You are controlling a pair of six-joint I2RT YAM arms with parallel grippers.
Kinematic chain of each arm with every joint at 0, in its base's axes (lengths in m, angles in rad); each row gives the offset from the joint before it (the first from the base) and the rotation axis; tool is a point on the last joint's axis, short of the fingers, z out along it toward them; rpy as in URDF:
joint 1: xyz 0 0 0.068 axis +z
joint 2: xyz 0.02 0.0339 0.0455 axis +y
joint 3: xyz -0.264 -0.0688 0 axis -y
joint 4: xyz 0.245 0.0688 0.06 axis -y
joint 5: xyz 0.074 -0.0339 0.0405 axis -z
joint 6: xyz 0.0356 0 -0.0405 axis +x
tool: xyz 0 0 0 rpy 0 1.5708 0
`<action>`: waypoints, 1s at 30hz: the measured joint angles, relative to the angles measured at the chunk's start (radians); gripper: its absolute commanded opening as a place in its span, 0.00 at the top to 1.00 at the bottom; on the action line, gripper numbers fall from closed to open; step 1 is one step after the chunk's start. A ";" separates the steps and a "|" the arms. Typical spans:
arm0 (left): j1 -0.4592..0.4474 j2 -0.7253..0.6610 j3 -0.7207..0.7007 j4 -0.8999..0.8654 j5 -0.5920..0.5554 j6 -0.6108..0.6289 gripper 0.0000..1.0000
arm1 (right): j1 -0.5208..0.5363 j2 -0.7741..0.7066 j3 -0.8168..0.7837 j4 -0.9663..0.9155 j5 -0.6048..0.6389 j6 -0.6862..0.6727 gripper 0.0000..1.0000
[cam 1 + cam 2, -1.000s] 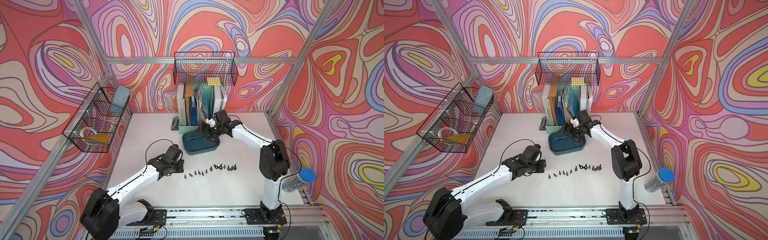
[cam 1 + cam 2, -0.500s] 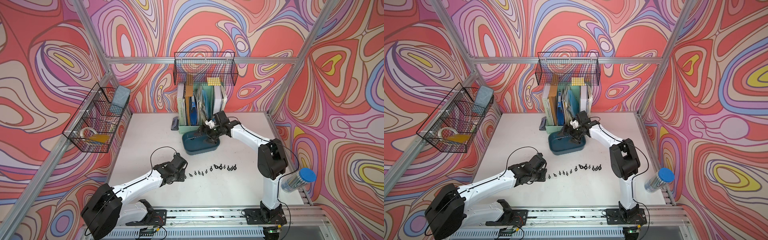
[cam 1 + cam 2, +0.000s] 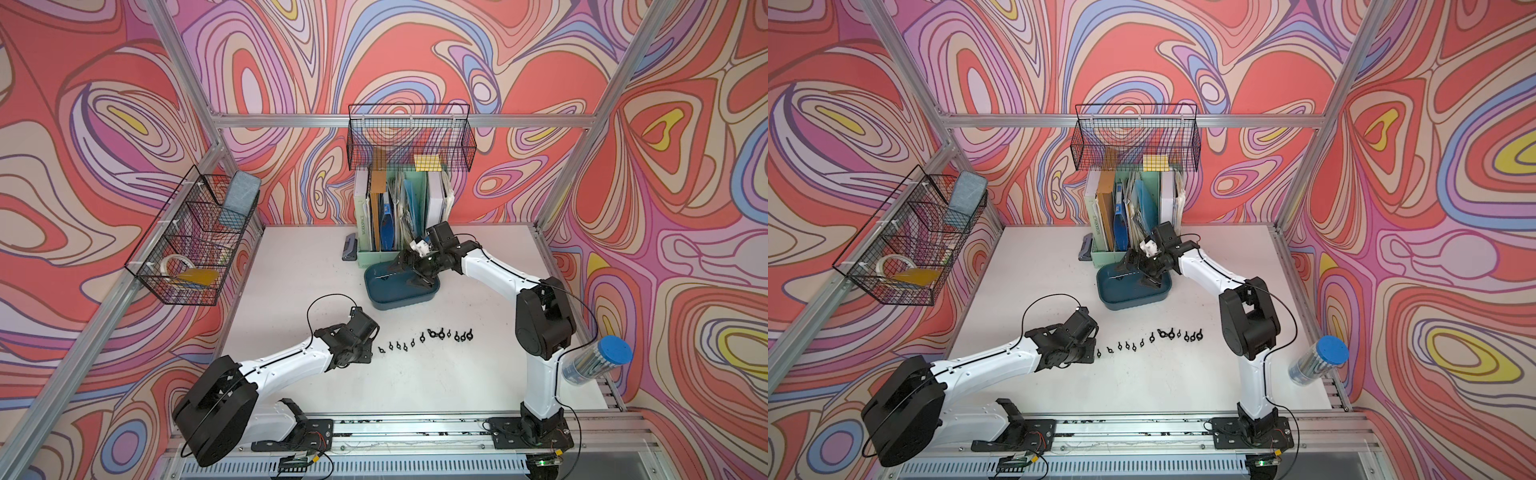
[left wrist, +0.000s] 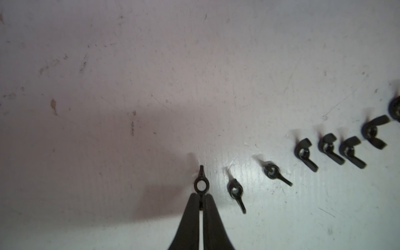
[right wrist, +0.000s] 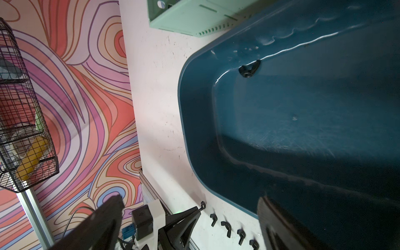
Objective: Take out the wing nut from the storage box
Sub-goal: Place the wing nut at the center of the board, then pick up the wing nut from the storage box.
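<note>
The dark teal storage box [image 3: 399,297] [image 3: 1129,300] sits mid-table in front of the file holder. One black wing nut [image 5: 249,68] lies inside it against a wall near a corner. My right gripper [image 3: 409,272] [image 5: 190,198] hangs wide open over the box's right part, holding nothing. My left gripper [image 3: 374,352] [image 4: 201,198] is low over the table, its jaws pinched on one wing of another wing nut [image 4: 201,184]. That nut is at the left end of a row of several wing nuts [image 3: 428,336] [image 4: 329,147] on the table.
A mint-green file holder [image 3: 374,249] with folders stands right behind the box, with a dark stapler-like item [image 3: 350,249] to its left. Black wire baskets hang on the back wall [image 3: 409,137] and left wall [image 3: 195,241]. A blue-capped tube [image 3: 598,361] lies at the right edge.
My left arm came down at the left end of the nut row. The right gripper stayed open over the box.
</note>
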 measured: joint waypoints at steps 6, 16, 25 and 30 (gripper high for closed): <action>-0.006 0.000 -0.004 0.005 -0.003 0.000 0.74 | 0.000 0.000 0.000 0.000 0.000 0.000 0.02; -0.002 -0.058 0.049 -0.080 -0.038 0.007 0.49 | 0.000 0.000 0.000 -0.001 0.012 -0.001 0.02; 0.169 -0.044 0.268 -0.152 0.010 0.071 0.24 | 0.031 0.029 0.083 -0.083 0.118 -0.035 0.02; 0.243 -0.006 0.369 -0.196 0.049 0.105 0.01 | 0.066 0.100 0.168 -0.093 0.175 -0.005 0.26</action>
